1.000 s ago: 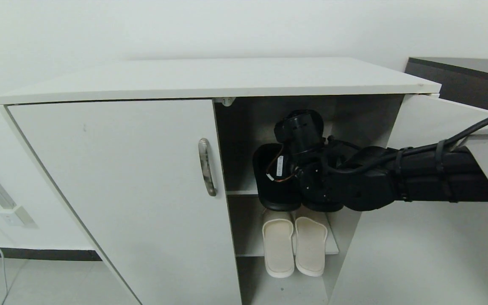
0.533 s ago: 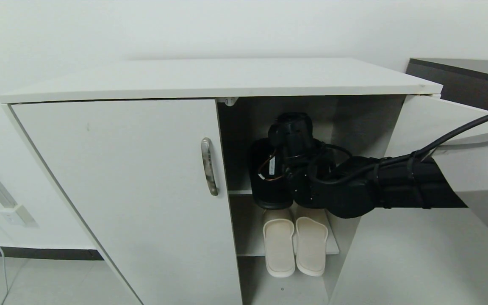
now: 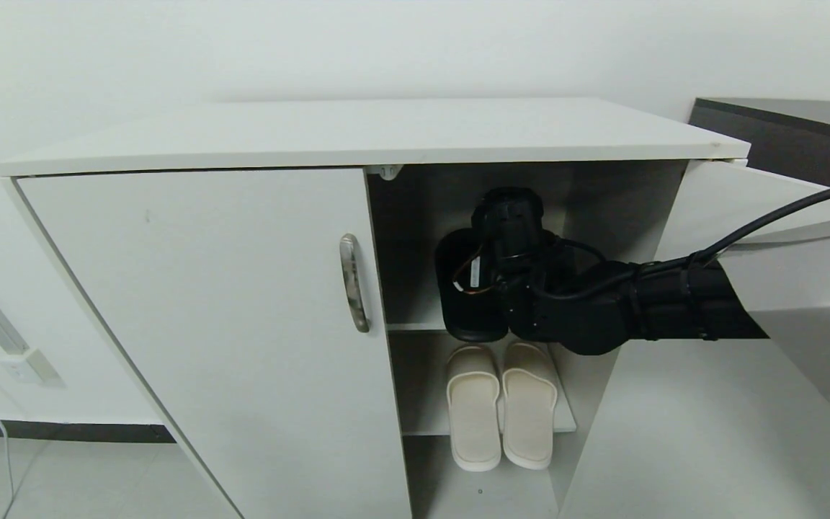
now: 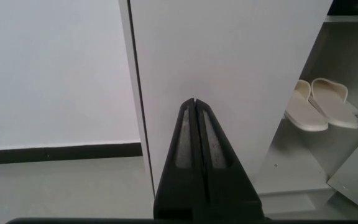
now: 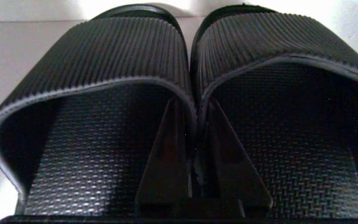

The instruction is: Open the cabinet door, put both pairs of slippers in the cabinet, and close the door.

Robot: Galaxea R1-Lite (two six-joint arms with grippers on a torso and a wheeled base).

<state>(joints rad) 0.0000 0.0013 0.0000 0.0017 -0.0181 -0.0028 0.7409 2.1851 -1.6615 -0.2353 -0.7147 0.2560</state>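
Our right gripper [image 5: 194,121] pinches 2 black slippers [image 5: 98,68] over the upper shelf's [image 3: 415,326] front edge, 1 mostly hidden behind our right arm [image 3: 674,310]; left gripper [image 4: 194,130] pressed together.

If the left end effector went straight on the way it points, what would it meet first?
Most likely the closed cabinet door: the shut left end effector points straight at its white panel, though the gap between them is unclear.

Head view above the cabinet [image 3: 357,137]; left wrist low outside, cream slippers [image 3: 472,407] shared; right wrist close on black slippers [image 5: 104,68]
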